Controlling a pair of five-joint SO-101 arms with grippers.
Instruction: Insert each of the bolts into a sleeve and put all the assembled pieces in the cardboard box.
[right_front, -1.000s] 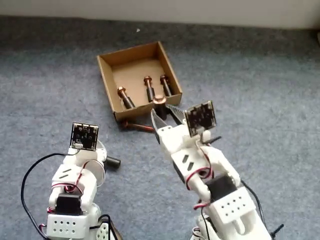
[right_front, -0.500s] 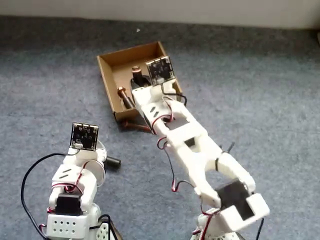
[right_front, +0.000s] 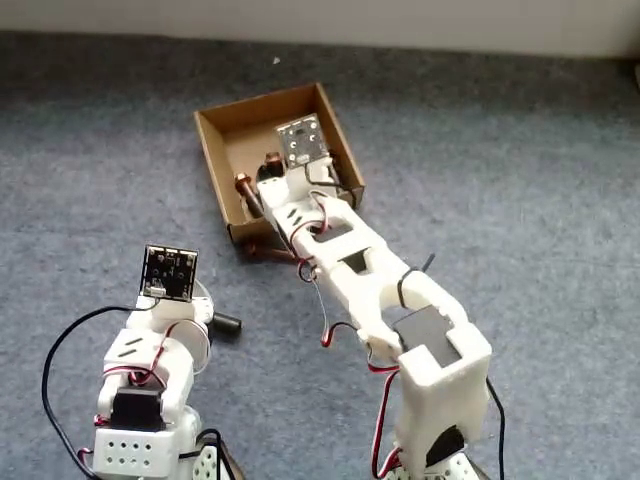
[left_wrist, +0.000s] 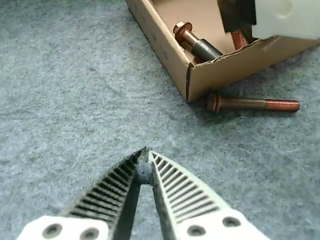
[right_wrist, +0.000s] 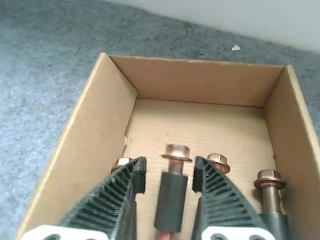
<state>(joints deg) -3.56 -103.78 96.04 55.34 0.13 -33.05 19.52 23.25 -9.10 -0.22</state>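
Observation:
The cardboard box (right_front: 215, 150) sits on the grey carpet. My right gripper (right_wrist: 169, 167) hangs inside it, open. A bolt in a black sleeve (right_wrist: 171, 200) lies between the fingers with a gap on each side. Other assembled pieces lie beside it: one bolt head (right_wrist: 121, 163) at one side, two more (right_wrist: 270, 192) at the other. A bare copper bolt (left_wrist: 252, 104) lies on the carpet just outside the box's front wall (left_wrist: 235, 62). My left gripper (left_wrist: 146, 152) is shut with nothing in it, low over the carpet and short of that bolt.
A small black cylinder (right_front: 228, 323) lies on the carpet beside the left arm (right_front: 160, 350). The right arm (right_front: 350, 270) stretches across the middle ground to the box. Open carpet lies to the box's right and left.
The right arm stretched forward from the box's front wall into the box, carrying the sleeved bolt, and its fingers have parted from the piece. The left arm stayed still.

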